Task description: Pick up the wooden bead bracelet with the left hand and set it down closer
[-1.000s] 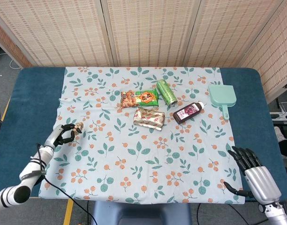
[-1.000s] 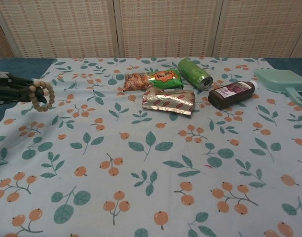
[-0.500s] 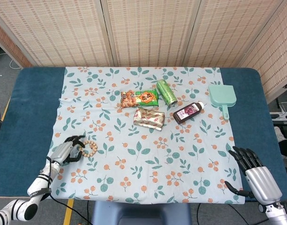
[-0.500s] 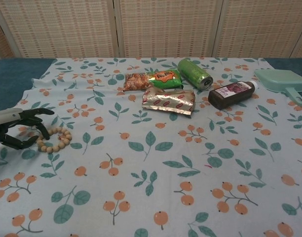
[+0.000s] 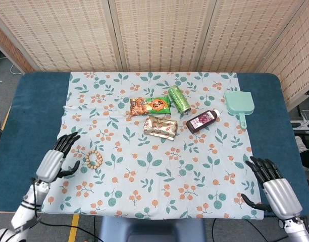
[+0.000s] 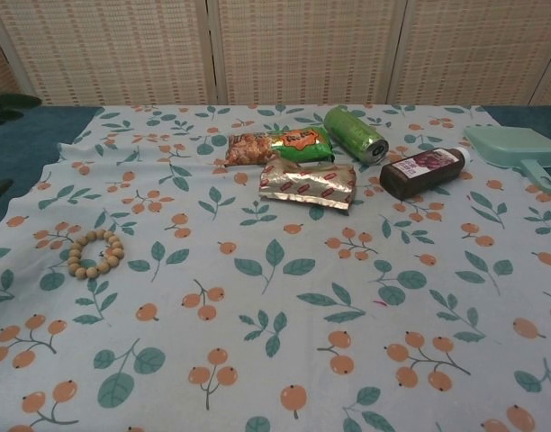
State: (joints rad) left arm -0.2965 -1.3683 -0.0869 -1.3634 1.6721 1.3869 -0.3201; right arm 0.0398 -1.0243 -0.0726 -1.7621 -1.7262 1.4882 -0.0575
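Bracelet (image 5: 93, 159) lies flat on the table (image 5: 23, 111) at the near left, just right of the left robot hand (image 5: 57, 157), which is empty with fingers spread; advise lifting that hand straight away without snagging the beads

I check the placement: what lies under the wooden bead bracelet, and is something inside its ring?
The bracelet lies flat on the floral tablecloth. Inside the ring only cloth shows. The left hand is beside it, apart. What is under the cloth is covered.
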